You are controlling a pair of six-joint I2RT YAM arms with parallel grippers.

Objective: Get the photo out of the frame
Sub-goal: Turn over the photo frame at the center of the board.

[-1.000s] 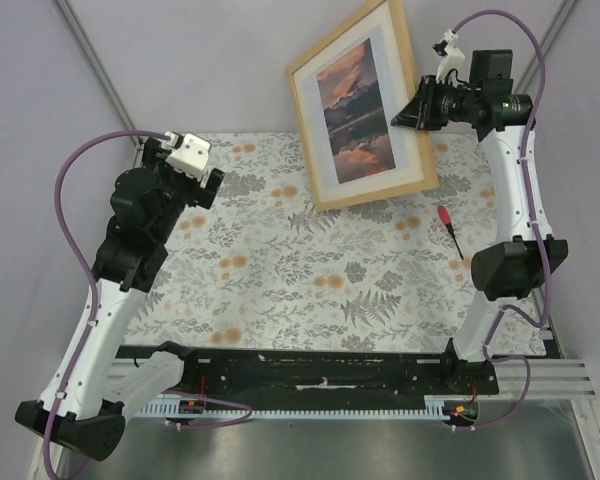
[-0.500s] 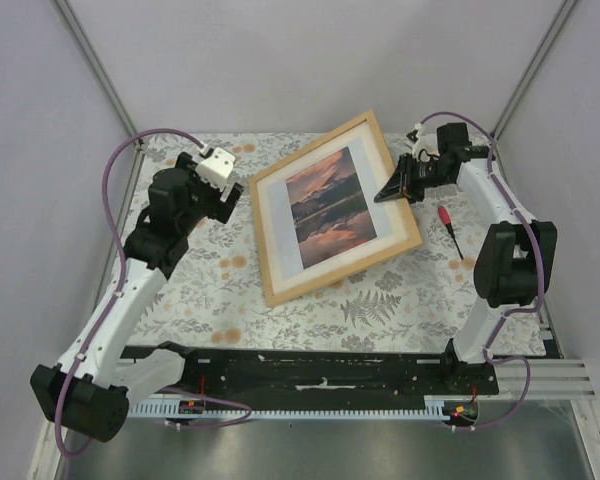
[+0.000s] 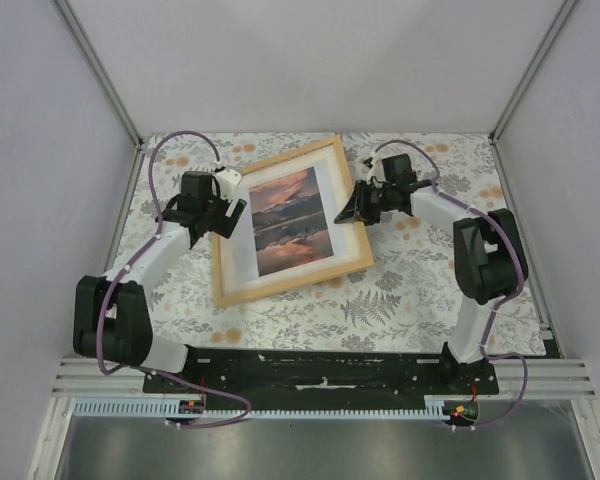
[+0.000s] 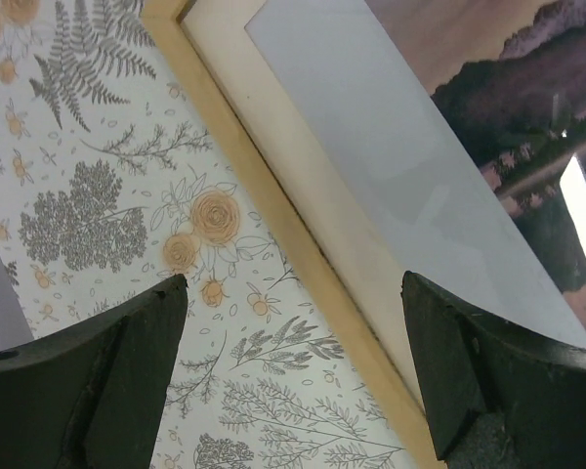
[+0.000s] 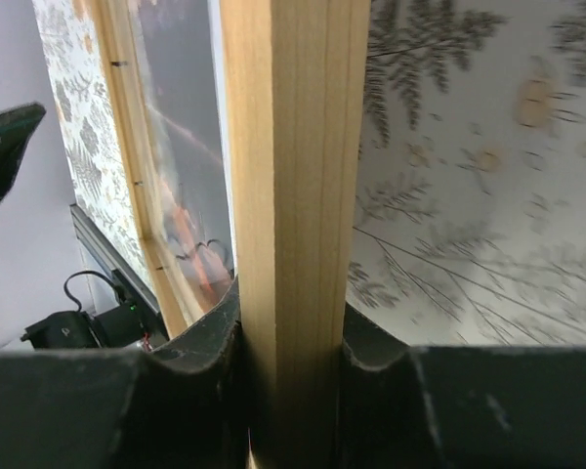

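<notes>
The frame of light-tan wood is held face up low over the middle of the flowered table, tilted a little. The photo, an orange-and-dark sunset scene, sits inside it behind a pale mat border. My right gripper is shut on the frame's right rail, a jaw on each side. My left gripper is open just above the frame's left rail, one finger over the tablecloth, the other over the mat. The photo also shows in the left wrist view.
The flowered tablecloth covers the table between grey side walls. The black base rail of the arms runs along the near edge. The red screwdriver seen earlier is hidden behind the right arm.
The right gripper has brought the frame down from upright at the back right to a tilt low over the table's middle. The left gripper has moved right and down to the frame's left rail.
</notes>
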